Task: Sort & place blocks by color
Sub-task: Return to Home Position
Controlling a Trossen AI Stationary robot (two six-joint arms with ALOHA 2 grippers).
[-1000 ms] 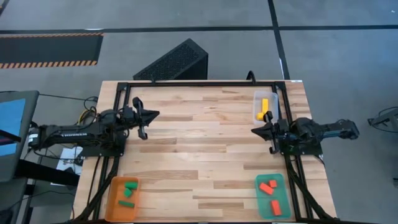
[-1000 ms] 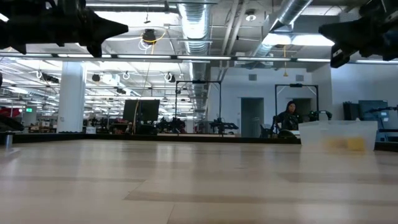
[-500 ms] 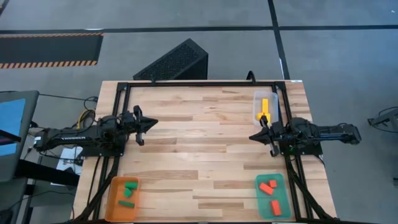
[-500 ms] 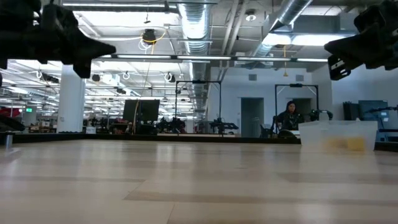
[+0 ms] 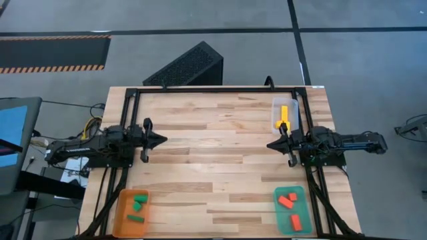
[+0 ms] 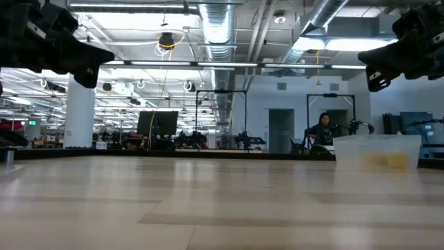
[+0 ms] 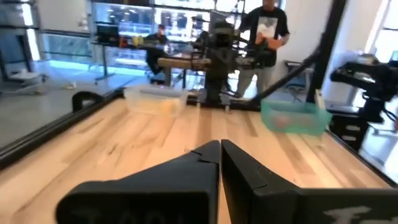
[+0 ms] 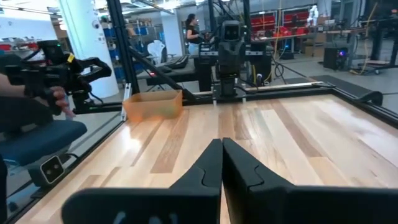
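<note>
All blocks lie in trays. Green blocks point(image 5: 138, 204) rest in the orange tray point(image 5: 131, 213) at the near left corner. Red blocks point(image 5: 288, 201) lie in the teal tray point(image 5: 291, 209) at the near right. Yellow blocks point(image 5: 283, 115) sit in the clear tray point(image 5: 283, 113) at the far right. My left gripper point(image 5: 162, 141) hovers shut over the table's left side, level, pointing right. My right gripper point(image 5: 269, 145) hovers shut over the right side, pointing left, empty.
A black frame point(image 5: 213, 89) runs along the table's far edge and sides. The wide wooden middle point(image 5: 217, 150) lies between the two grippers. A person point(image 7: 266, 28) stands beyond the table's right side in the left wrist view.
My left gripper has moved slightly toward the near edge, turning from a sideways stance to level, with its fingers shutting together. My right gripper has lowered slightly and levelled, then stayed still.
</note>
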